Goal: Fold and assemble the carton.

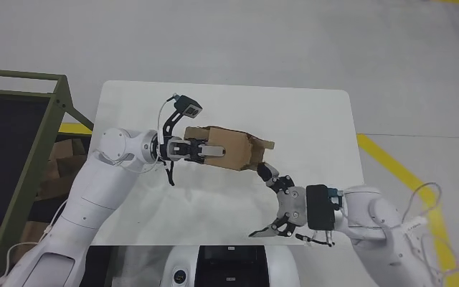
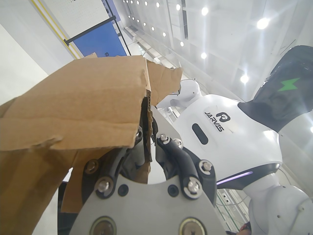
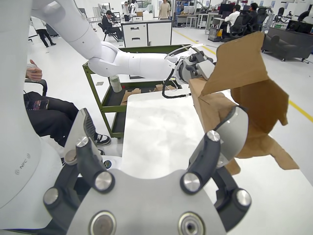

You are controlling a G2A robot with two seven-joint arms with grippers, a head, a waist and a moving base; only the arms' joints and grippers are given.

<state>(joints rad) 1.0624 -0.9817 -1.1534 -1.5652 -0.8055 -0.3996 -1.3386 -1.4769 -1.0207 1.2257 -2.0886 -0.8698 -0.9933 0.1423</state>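
Observation:
A brown cardboard carton point(image 1: 228, 147) is held above the white table point(image 1: 308, 115), partly opened, with its flaps point(image 3: 238, 62) spread loose at the end facing my right arm. My left gripper point(image 1: 214, 151) is shut on one wall of the carton point(image 2: 73, 103), the cardboard edge pinched between its fingers point(image 2: 171, 147). My right gripper point(image 1: 258, 201) stands open just beside the carton's flapped end. One of its fingers point(image 3: 233, 125) lies against the carton's side point(image 3: 212, 108); the other finger point(image 3: 83, 123) is over the bare table. My left gripper point(image 3: 195, 69) shows behind the carton.
A green metal cart point(image 1: 43, 107) stands off the table's left edge, with cardboard pieces point(image 3: 137, 91) and a jar point(image 3: 115, 83) on its shelf. The table's near edge point(image 1: 215, 242) is close under my right gripper.

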